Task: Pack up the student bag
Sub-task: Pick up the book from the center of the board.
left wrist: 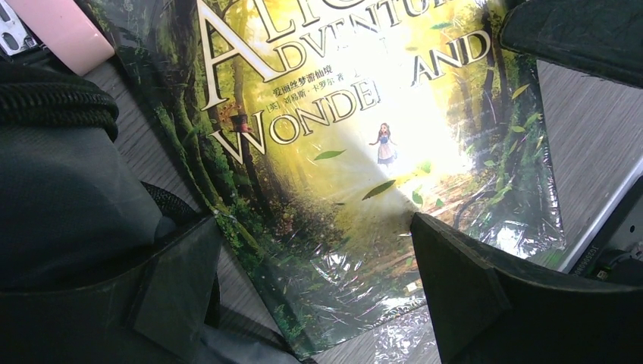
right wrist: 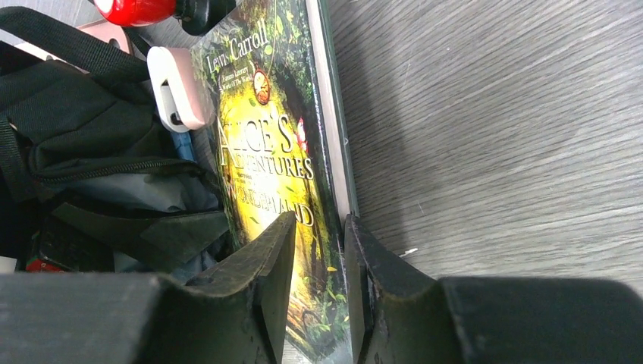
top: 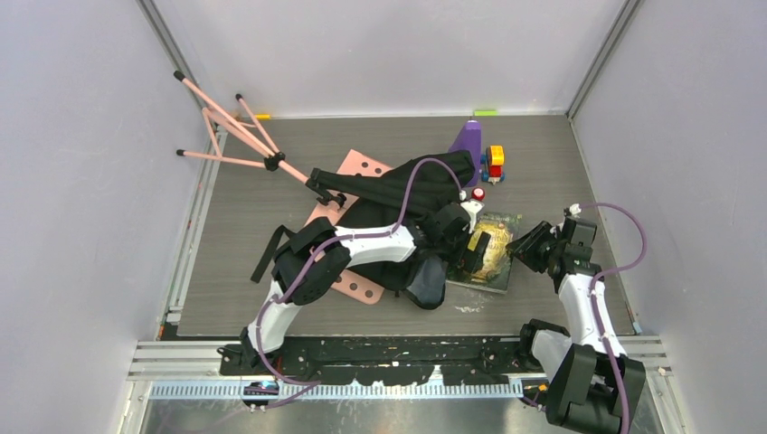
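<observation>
From above, the student bag (top: 375, 215) slumps mid-table on the pink board (top: 355, 286), the book (top: 502, 231) just right of it. Left wrist: the left gripper (left wrist: 315, 227) hangs wide open over the cover. Right wrist: the right gripper (right wrist: 320, 227) pinches the book's edge. I judge the bag soft and floppy; I'd take its zippered lip (right wrist: 114, 168).

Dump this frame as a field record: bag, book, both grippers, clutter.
student bag: black, slumped mid-table on a pink perforated board, grey lining showing next to the book
book: Alice's Adventures in Wonderland, right of the bag, outside it
left gripper: open, over the book's cover
right gripper: pinched on the book's right edge
other: pink rod stand far left; purple object and colourful toy at the far edge
</observation>
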Action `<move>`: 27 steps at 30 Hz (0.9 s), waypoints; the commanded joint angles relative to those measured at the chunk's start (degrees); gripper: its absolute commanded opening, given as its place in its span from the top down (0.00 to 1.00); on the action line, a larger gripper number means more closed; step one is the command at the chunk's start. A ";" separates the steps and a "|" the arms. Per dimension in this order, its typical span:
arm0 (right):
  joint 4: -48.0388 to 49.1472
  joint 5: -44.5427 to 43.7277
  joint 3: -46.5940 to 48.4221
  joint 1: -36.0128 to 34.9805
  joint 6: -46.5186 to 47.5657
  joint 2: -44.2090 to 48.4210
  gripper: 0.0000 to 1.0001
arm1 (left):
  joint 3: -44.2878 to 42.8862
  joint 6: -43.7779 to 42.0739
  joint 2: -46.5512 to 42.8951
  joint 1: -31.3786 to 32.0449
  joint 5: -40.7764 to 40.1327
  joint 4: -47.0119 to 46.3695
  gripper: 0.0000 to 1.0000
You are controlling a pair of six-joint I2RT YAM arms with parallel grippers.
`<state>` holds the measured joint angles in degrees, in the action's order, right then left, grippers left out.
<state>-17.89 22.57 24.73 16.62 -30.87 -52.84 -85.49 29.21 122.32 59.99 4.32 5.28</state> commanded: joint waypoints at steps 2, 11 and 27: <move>0.30 27.72 0.99 -3.79 -5.30 3.97 0.99 | 4.72 -0.47 1.90 -2.19 5.40 -0.65 0.06; 0.85 30.01 3.41 -3.84 -6.12 7.79 0.99 | 9.21 -2.95 -1.18 -2.46 9.65 -8.40 0.11; -0.28 27.01 8.04 -10.43 -4.23 1.41 0.99 | 10.37 -7.67 -2.27 -3.16 10.65 -12.44 0.06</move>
<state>-16.49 48.82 32.40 7.99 -35.00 -51.64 -77.78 22.98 119.48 59.27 16.58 -6.66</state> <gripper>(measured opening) 0.020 0.936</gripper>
